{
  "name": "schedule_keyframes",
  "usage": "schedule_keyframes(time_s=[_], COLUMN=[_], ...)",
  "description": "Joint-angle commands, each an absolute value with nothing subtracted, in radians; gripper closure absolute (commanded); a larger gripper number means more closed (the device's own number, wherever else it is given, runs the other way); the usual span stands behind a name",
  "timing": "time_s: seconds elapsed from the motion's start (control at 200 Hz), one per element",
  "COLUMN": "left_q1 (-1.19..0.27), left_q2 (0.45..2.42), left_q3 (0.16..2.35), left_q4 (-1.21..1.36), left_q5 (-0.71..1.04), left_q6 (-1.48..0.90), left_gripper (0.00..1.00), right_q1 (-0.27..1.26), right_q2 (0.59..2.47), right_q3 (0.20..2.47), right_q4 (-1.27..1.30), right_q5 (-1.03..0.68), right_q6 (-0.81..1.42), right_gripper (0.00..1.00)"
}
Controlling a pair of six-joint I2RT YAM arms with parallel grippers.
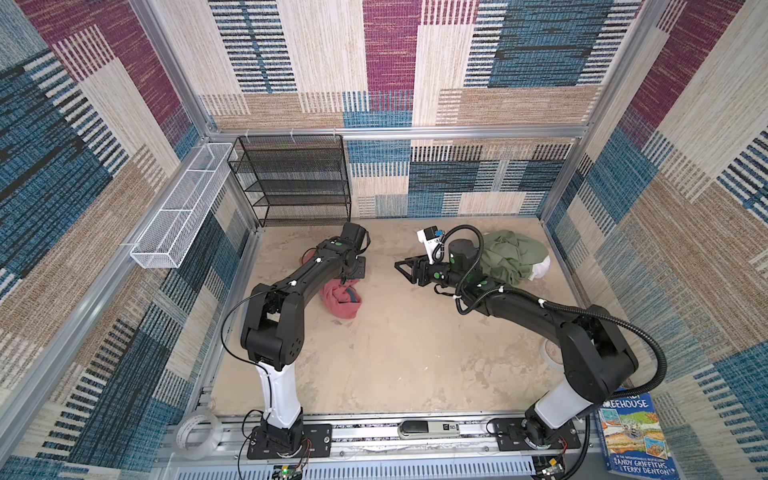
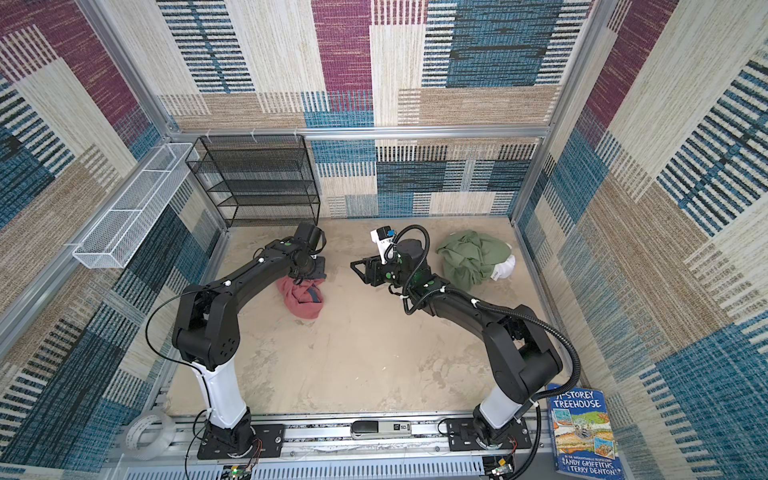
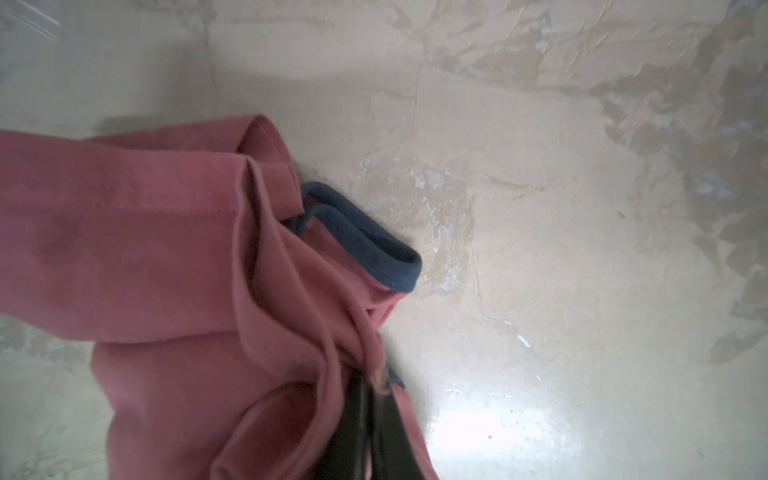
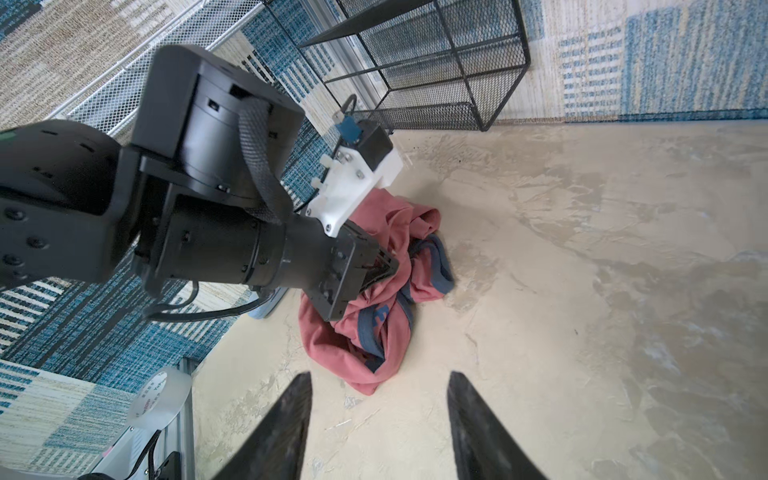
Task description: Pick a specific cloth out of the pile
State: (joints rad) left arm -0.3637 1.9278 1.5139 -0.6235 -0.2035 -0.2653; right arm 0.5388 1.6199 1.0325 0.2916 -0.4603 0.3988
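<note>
My left gripper is closed tight on a fold of the cloth. In the left wrist view its two dark fingers are pressed together and the salmon-red fabric is gathered between them. A grey-blue trim band curls out of the bunch just beside the grip. In both top views the cloth is under the left wrist, on the left half of the table, and its lower part rests on the surface.

My right gripper is about half open and holds nothing. Its fingertips point toward the cloth from across the middle and do not touch it.

The pile is behind the right arm, near the far right corner, well apart from the cloth. I see there the olive-green garment on top of the white garment.

At the far left wall stand a black mesh rack and a white wire basket.
</note>
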Motion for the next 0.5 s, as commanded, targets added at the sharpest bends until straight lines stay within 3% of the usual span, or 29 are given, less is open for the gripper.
schedule_keyframes(time_s=[0.0, 0.496], left_q1=[-0.367, -0.366], left_q2=[1.934, 1.96], left_q3=[1.48, 1.384], left_q4=[-0.578, -0.484], left_q5=[-0.165, -0.079], left_q6=[-0.3, -0.361], left_gripper=[1.0, 1.0], right_q1=[0.534, 0.531], right_q2=[1.602, 1.525], right_q3=[1.031, 0.975], right_q4=[0.309, 0.286], right_q5=[-0.449, -0.411], right_q6=[0.408, 0.419], right_gripper=[0.45, 0.45])
